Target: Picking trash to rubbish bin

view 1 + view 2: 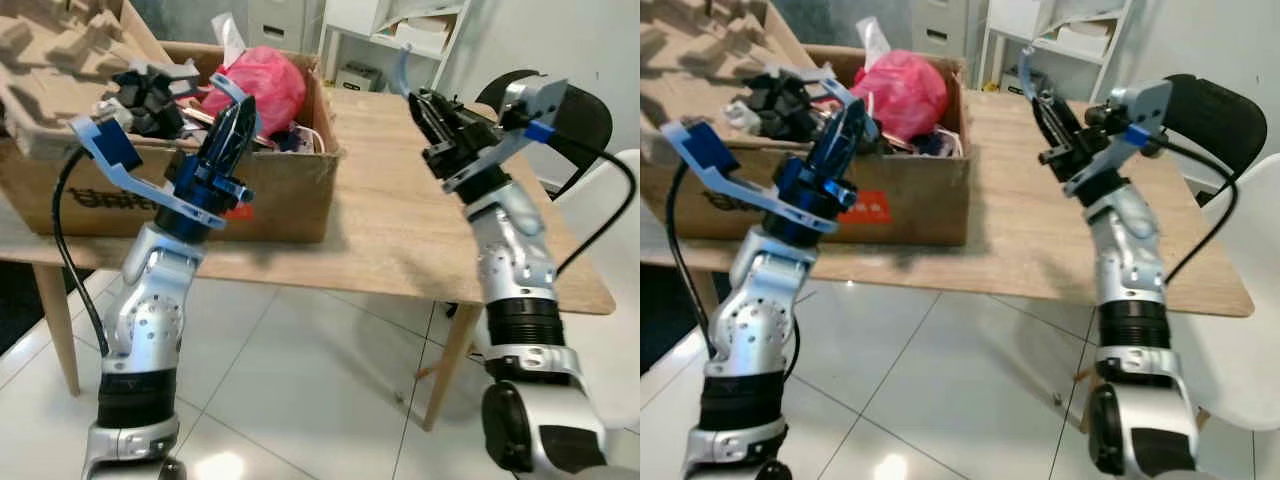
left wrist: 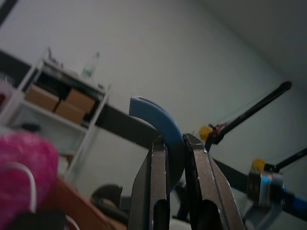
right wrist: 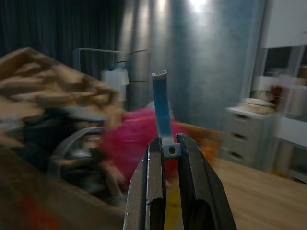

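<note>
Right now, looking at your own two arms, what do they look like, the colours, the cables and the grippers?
Both arms are silver metal with black ribbed bands at the joints. The left gripper has two long black fingers on a glossy blue mount with a blue bracket beside it; a black cable loops down from it. The right gripper has the same black fingers, a silver-grey bracket with a small blue block, and a black cable trailing behind.

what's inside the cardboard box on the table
The cardboard box holds a pink plastic bag, black plastic pieces and moulded brown pulp packaging piled over its left side. Whatever lies deeper is hidden by these and by the box wall.
</note>
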`<state>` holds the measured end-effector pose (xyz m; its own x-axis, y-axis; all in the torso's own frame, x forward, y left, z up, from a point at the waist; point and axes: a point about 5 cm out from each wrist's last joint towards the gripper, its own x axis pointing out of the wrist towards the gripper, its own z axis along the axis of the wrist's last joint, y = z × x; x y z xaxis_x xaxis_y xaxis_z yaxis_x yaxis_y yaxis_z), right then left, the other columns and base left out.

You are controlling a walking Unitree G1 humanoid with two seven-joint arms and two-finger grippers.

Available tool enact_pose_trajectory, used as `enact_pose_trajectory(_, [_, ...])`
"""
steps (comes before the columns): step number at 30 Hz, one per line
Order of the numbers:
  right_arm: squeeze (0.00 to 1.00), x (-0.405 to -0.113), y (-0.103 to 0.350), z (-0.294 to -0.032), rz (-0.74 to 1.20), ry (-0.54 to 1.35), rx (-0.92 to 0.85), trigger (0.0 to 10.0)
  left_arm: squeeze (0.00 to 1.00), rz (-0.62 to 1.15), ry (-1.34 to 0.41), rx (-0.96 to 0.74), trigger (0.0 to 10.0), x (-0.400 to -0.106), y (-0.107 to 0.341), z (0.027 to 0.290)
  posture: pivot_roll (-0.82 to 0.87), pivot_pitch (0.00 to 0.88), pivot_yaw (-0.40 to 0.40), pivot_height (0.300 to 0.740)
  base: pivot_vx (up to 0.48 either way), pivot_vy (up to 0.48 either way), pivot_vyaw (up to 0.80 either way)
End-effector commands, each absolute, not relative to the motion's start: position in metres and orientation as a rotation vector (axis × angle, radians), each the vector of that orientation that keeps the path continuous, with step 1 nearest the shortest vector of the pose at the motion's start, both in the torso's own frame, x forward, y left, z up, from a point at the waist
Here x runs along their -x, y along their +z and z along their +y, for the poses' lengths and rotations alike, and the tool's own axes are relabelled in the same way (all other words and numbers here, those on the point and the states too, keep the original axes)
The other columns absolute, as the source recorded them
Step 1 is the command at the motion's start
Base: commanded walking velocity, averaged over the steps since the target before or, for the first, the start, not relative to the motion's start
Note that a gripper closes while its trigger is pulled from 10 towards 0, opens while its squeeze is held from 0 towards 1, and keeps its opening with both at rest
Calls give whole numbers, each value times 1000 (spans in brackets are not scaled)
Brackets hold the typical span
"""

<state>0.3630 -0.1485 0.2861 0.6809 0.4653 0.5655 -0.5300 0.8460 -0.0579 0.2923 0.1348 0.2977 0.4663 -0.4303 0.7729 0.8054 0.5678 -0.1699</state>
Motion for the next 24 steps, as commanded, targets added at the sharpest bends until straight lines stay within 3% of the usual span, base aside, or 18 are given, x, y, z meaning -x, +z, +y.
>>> enact_pose_trajectory(1, [0, -366, 283, -140, -604, 556, -96, 10000, 0, -778, -798, 531, 10000, -291, 306, 132, 99, 124, -77, 740, 0, 0, 0])
enact_pose_trajectory(10, [0, -379, 276, -128, -578, 511, -109, 10000, 0, -832, -834, 418, 10000, -293, 334, 106, 82, 176, -58, 740, 0, 0, 0])
enact_pose_trajectory(13, [0, -381, 282, -130, -596, 493, -115, 10000, 0, -830, -893, 367, 10000, -291, 341, 90, 78, 221, -41, 740, 0, 0, 0])
enact_pose_trajectory(24, [0, -386, 302, -142, -679, 452, -143, 10000, 0, -819, -949, 369, 10000, -288, 342, 73, 61, 252, -7, 740, 0, 0, 0])
